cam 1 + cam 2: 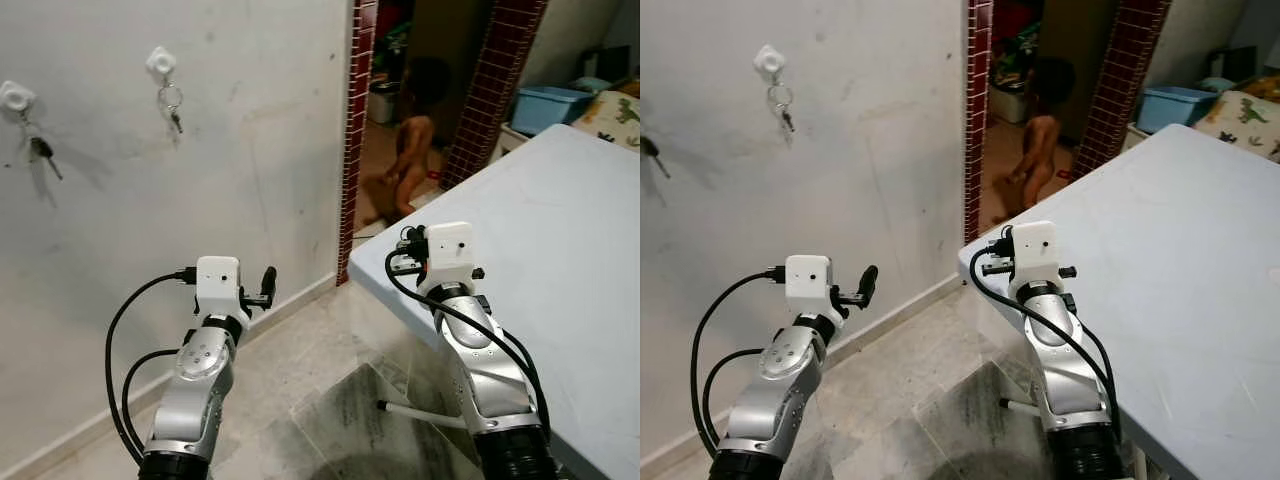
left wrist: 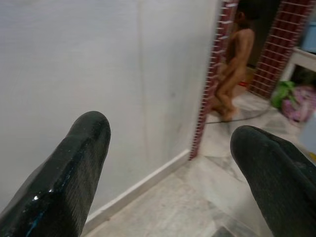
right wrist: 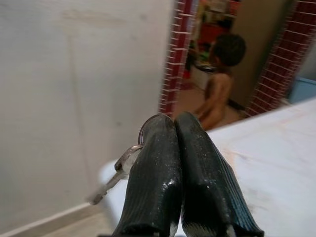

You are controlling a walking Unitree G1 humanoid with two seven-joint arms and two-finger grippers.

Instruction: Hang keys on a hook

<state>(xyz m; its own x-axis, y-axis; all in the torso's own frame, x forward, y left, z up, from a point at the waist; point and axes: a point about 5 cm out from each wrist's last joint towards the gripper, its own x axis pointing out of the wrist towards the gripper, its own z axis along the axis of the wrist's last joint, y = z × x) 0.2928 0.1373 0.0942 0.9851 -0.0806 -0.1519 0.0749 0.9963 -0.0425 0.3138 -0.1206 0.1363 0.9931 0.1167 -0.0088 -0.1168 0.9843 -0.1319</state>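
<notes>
Two white hooks [image 1: 160, 62] on the wall already carried keys, so the right gripper [image 3: 174, 129], pinched shut on its key ring [image 3: 143, 134] above the table [image 1: 560, 260] corner, needed a free hook, while the left gripper [image 2: 168, 148] gaped wide, empty.

a pale grey table [image 1: 560, 250] is filling the right side, its near corner pointing toward a doorway. red brick pillars [image 1: 358, 130] are framing that doorway, and a person [image 1: 412, 140] is standing in it, side-on to the camera. a blue plastic tub [image 1: 548, 105] is sitting beyond the table's far edge, beside a cloth with dinosaur prints [image 1: 612, 115]. a marbled stone floor [image 1: 300, 390] is meeting a scuffed white wall [image 1: 250, 150] along a low skirting.
</notes>
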